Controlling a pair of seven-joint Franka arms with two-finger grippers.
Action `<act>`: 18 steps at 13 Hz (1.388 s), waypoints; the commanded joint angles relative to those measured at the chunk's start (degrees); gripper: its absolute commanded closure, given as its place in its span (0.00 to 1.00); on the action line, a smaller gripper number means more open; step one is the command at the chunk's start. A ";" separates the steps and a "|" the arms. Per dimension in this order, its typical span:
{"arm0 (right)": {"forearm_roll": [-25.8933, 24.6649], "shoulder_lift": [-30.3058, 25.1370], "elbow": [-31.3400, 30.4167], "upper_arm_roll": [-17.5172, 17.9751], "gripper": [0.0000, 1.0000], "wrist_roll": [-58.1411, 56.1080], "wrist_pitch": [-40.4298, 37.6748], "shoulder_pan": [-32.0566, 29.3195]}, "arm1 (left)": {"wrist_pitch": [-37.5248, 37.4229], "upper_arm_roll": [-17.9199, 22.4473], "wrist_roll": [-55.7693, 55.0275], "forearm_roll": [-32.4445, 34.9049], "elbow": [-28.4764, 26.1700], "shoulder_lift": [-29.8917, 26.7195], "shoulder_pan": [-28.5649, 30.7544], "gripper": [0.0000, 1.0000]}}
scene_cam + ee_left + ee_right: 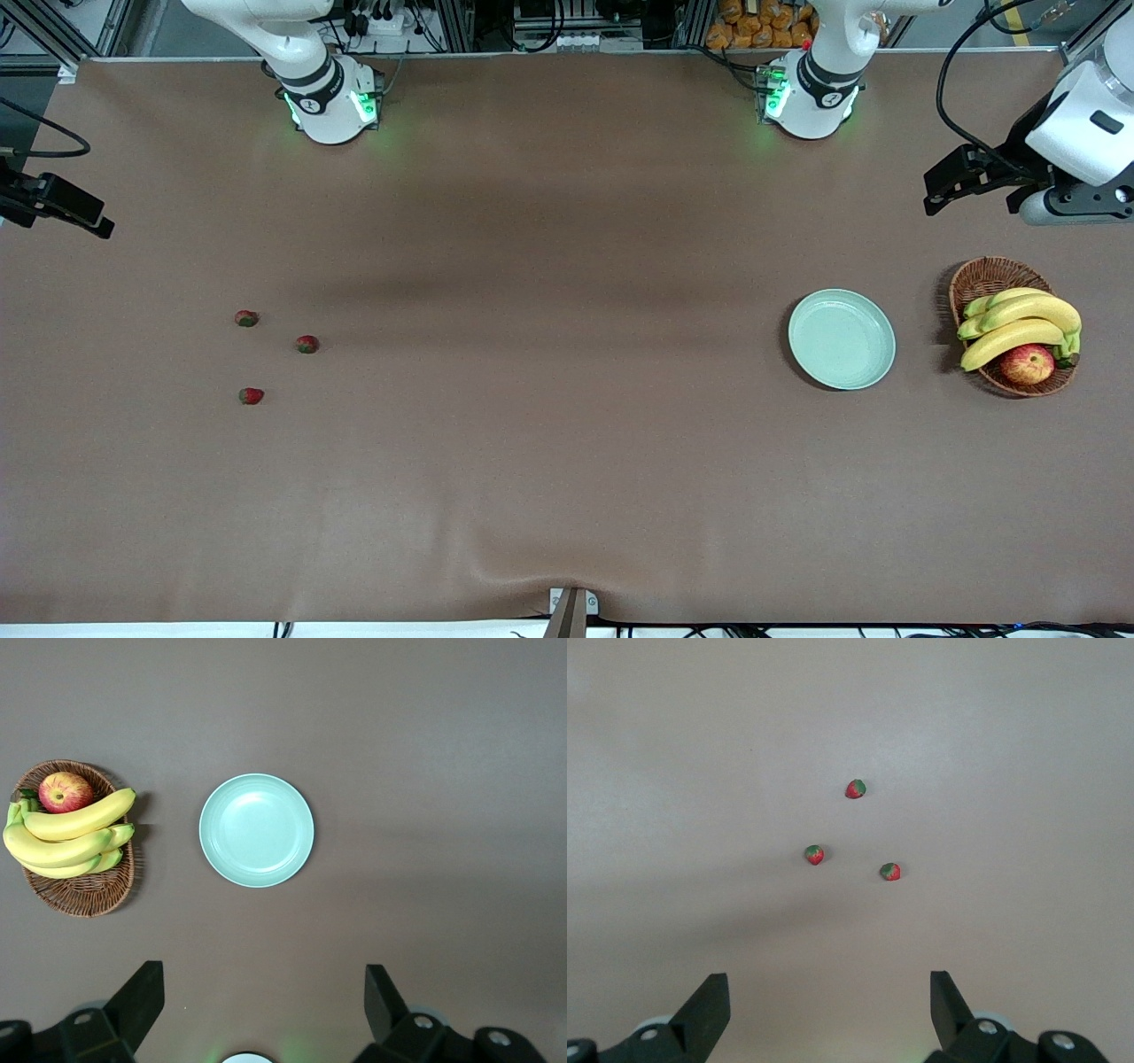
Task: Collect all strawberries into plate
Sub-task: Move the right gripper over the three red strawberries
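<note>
Three strawberries lie on the brown table toward the right arm's end: one [246, 318], one [306, 344] and one [251, 396] nearest the front camera. They also show in the right wrist view [855, 788], [814, 854], [890, 872]. The pale mint-green plate [842, 339] sits empty toward the left arm's end and shows in the left wrist view [256, 830]. My right gripper [93, 221] hangs open and empty above the table's end, apart from the berries [830, 1001]. My left gripper [935, 190] hangs open and empty high above the table near the plate and basket [263, 1001].
A brown wicker basket [983, 276] with bananas [1019, 323] and a red-yellow apple [1028, 363] stands beside the plate at the left arm's end; it also shows in the left wrist view [84, 895]. A fold in the cloth [532, 567] lies at the front edge.
</note>
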 commanded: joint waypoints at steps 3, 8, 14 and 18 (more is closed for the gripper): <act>0.00 1.16 1.25 0.54 0.00 0.85 0.72 -0.31 | -1.12 0.01 -0.37 -0.55 0.30 -0.73 0.34 0.00; 0.35 6.23 1.25 0.80 0.00 0.77 4.93 0.48 | -0.42 0.18 -0.37 -0.55 -0.40 -0.55 1.66 0.00; 0.27 14.95 1.25 0.80 0.00 0.51 13.38 4.43 | -0.25 0.36 -0.37 -0.46 -1.72 -0.99 2.45 0.00; -1.49 22.68 1.25 0.71 0.00 -0.11 16.70 6.29 | -0.51 0.18 -0.37 -0.46 -2.33 -1.78 3.86 0.00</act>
